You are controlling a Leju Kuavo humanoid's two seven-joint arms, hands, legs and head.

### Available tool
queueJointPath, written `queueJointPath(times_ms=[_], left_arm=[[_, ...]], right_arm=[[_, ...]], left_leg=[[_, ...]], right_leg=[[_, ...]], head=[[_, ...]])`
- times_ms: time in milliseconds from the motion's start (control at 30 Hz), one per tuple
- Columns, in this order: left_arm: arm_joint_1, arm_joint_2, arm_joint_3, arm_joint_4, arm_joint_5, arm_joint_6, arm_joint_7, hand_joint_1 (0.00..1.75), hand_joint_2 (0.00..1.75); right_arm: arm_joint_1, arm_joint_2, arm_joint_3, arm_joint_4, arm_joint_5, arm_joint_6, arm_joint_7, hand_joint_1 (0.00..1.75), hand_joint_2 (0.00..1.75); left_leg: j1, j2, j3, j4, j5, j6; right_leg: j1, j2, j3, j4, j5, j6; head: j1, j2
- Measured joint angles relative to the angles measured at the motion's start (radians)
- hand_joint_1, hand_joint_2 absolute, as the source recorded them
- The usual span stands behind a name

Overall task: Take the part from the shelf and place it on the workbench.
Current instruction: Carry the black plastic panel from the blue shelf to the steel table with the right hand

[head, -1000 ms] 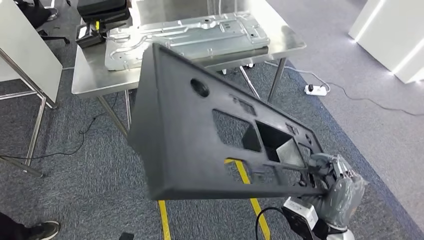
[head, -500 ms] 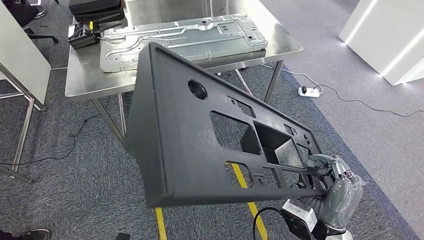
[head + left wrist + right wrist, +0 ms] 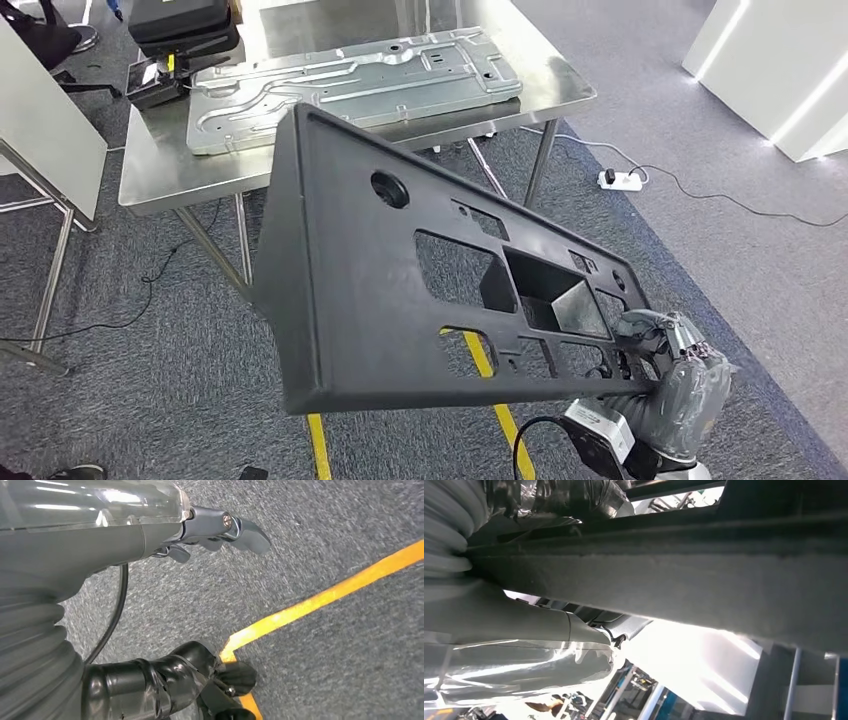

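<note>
Carpet lies under us as our right robot hand (image 3: pixel 668 365) grips the black plastic panel (image 3: pixel 420 275) short of the desk (image 3: pixel 150 170), our left robot hand (image 3: pixel 200 532) hanging spread.

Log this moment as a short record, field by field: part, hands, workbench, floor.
part: large black panel with cut-outs, carried tilted in the air, short of the workbench
right hand: right hand grips the panel's near right end
left hand: left hand holds nothing, hanging over the carpet
workbench: steel table ahead, bearing a stamped metal sheet and a black case
floor: grey carpet, yellow tape line, white power strip
task state: part not yet set down
</note>
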Motion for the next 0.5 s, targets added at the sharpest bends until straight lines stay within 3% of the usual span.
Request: queueJointPath(times_ms=[67, 100, 133, 167, 267, 333, 433, 500], left_arm=[[0.001, 0.000, 0.000, 0.000, 0.000, 0.000, 0.000, 0.00, 1.75], [0.002, 0.000, 0.000, 0.000, 0.000, 0.000, 0.000, 0.00, 1.75], [0.004, 0.000, 0.000, 0.000, 0.000, 0.000, 0.000, 0.00, 1.75], [0.004, 0.000, 0.000, 0.000, 0.000, 0.000, 0.000, 0.00, 1.75], [0.003, 0.001, 0.000, 0.000, 0.000, 0.000, 0.000, 0.00, 1.75], [0.002, 0.002, 0.000, 0.000, 0.000, 0.000, 0.001, 0.00, 1.75], [0.003, 0.002, 0.000, 0.000, 0.000, 0.000, 0.001, 0.00, 1.75], [0.002, 0.001, 0.000, 0.000, 0.000, 0.000, 0.001, 0.00, 1.75]], right_arm=[[0.000, 0.000, -0.001, 0.000, 0.003, 0.000, 0.000, 1.75, 1.75], [0.000, 0.000, -0.001, 0.000, 0.005, 0.000, 0.000, 1.75, 1.75], [0.000, 0.000, -0.001, 0.000, 0.006, 0.000, -0.001, 1.75, 1.75], [0.001, 0.000, -0.001, 0.000, 0.007, 0.000, -0.001, 1.75, 1.75], [0.001, 0.000, -0.002, -0.001, 0.008, 0.000, -0.004, 1.75, 1.75], [0.001, 0.000, -0.002, -0.001, 0.008, 0.000, -0.005, 1.75, 1.75], [0.002, 0.000, -0.003, -0.002, 0.008, 0.000, -0.005, 1.75, 1.75], [0.002, 0.000, -0.005, -0.004, 0.009, 0.000, -0.006, 1.75, 1.75]], left_leg=[[0.000, 0.000, -0.066, 0.136, -0.063, -0.001], [0.000, 0.000, -0.094, 0.190, -0.078, -0.001], [0.000, 0.000, -0.107, 0.210, -0.072, 0.000], [0.000, 0.000, -0.099, 0.188, -0.047, 0.003], [-0.006, 0.008, -0.013, -0.003, 0.048, 0.020], [-0.013, 0.011, 0.011, -0.059, 0.060, 0.027], [-0.010, 0.005, 0.015, -0.072, 0.068, 0.036], [-0.003, 0.003, 0.019, -0.084, 0.076, 0.045]], right_leg=[[0.006, -0.005, 0.001, 0.001, -0.003, -0.009], [0.009, -0.006, 0.001, 0.003, -0.005, -0.011], [0.012, -0.007, 0.002, 0.005, -0.007, -0.013], [0.014, -0.007, 0.003, 0.008, -0.009, -0.014], [0.020, -0.008, 0.009, 0.016, -0.019, -0.010], [0.022, -0.011, 0.007, 0.020, -0.021, -0.002], [0.020, -0.014, 0.005, 0.024, -0.026, 0.013], [0.017, -0.010, -0.020, 0.082, -0.066, 0.024]], head=[[0.000, 0.000], [0.000, 0.000], [0.000, 0.000], [0.000, 0.000], [0.000, 0.000], [0.000, 0.000], [0.000, 0.000], [0.001, 0.000]])
